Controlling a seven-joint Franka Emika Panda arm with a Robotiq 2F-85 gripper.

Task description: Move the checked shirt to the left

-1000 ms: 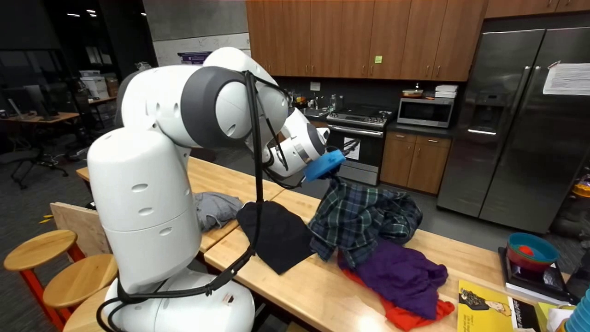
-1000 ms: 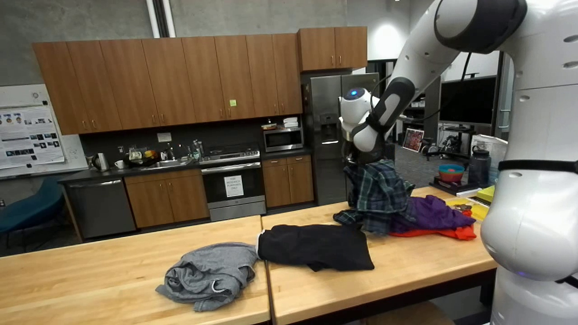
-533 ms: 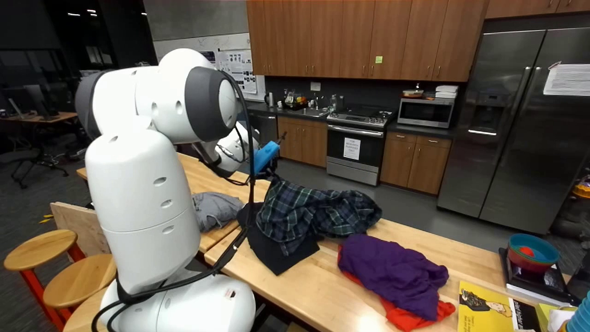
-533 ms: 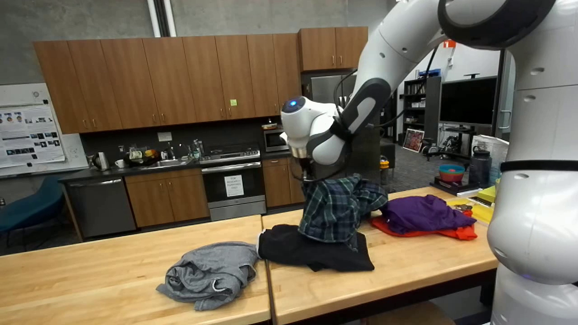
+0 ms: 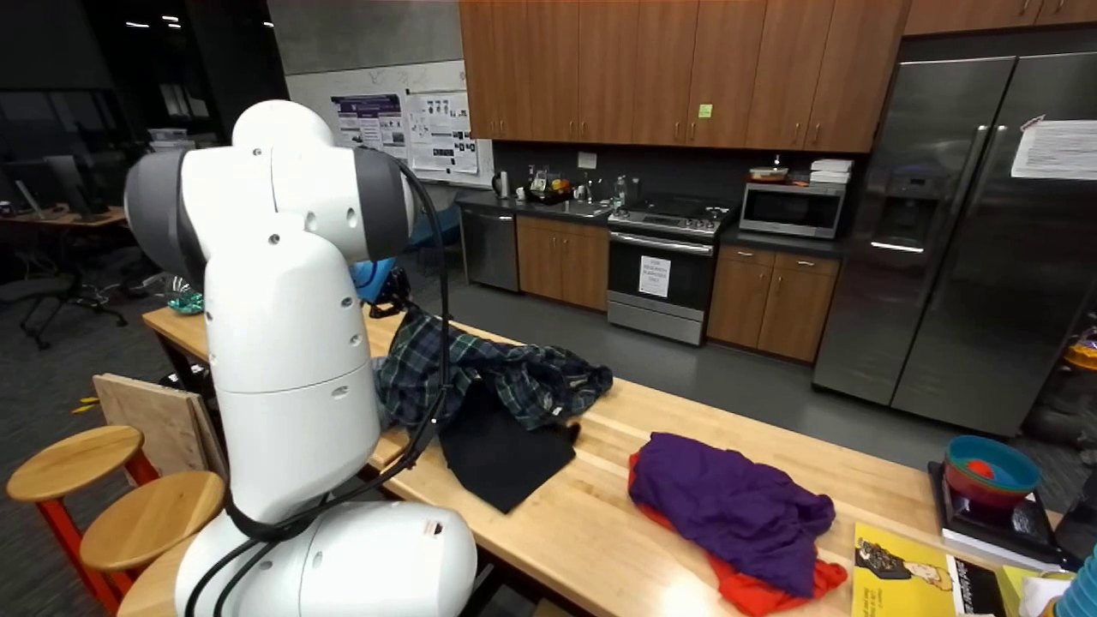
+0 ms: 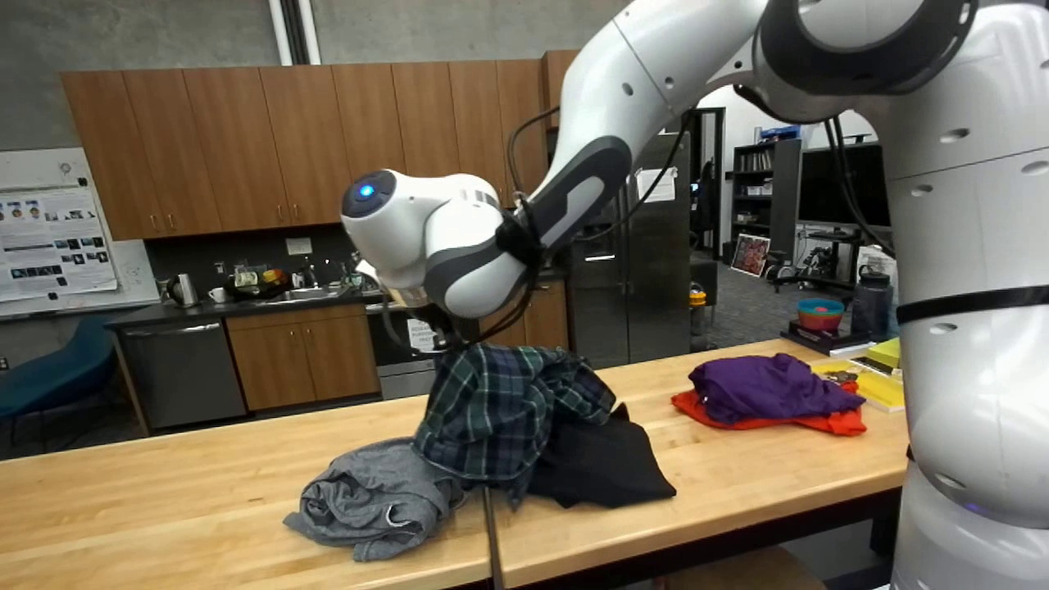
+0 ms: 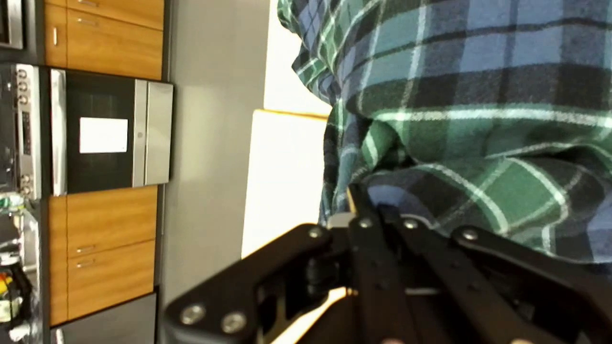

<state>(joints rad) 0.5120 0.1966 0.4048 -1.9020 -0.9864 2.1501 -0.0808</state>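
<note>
While the black hinged pincer point(image 7: 372, 201) grasped the navy-and-green plaid fabric shirt point(image 6: 496, 406), ten o'clock of the black cloth point(image 6: 606, 467) in an exterior view, carrying seemed in hand, nine-o'clock travel likely next.

- Two wooden tables point(image 6: 188, 508) meet at a seam point(image 6: 492, 537).
- Crumpled grey cloth point(image 6: 369, 500): just beside the seam.
- Black cloth point(image 6: 606, 467): past the seam, one corner toward the near edge.
- Red cloth point(image 6: 844, 422): between near and far edges.
- Yellow book point(image 5: 891, 591): toward the end away from the seam.
- Flat black object point(image 6: 819, 338): by the far edge.
</note>
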